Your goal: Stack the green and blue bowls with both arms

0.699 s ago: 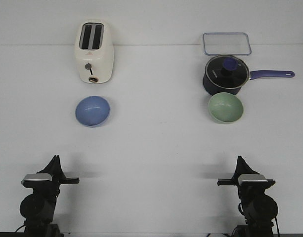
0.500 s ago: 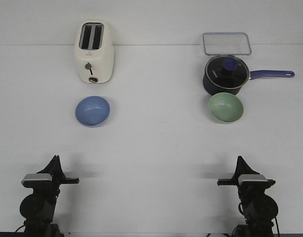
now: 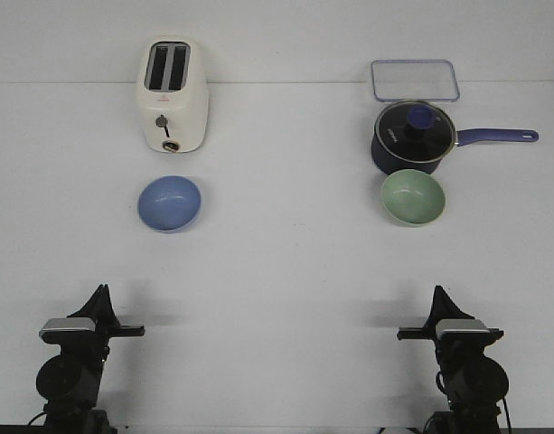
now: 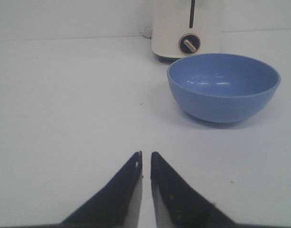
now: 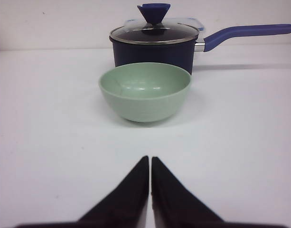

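The periwinkle blue bowl [image 3: 169,202] sits upright on the white table, left of centre, just in front of the toaster; it also shows in the left wrist view [image 4: 223,87]. The pale green bowl [image 3: 412,197] sits upright on the right, touching or nearly touching the saucepan behind it; it also shows in the right wrist view [image 5: 145,91]. My left gripper [image 3: 100,291] [image 4: 145,155] is at the near left, shut and empty, well short of the blue bowl. My right gripper [image 3: 437,291] [image 5: 150,159] is at the near right, shut and empty, well short of the green bowl.
A cream toaster [image 3: 172,94] stands behind the blue bowl. A dark navy saucepan [image 3: 412,137] with glass lid stands behind the green bowl, its handle [image 3: 496,136] pointing right. A clear rectangular container lid [image 3: 414,80] lies at the back right.
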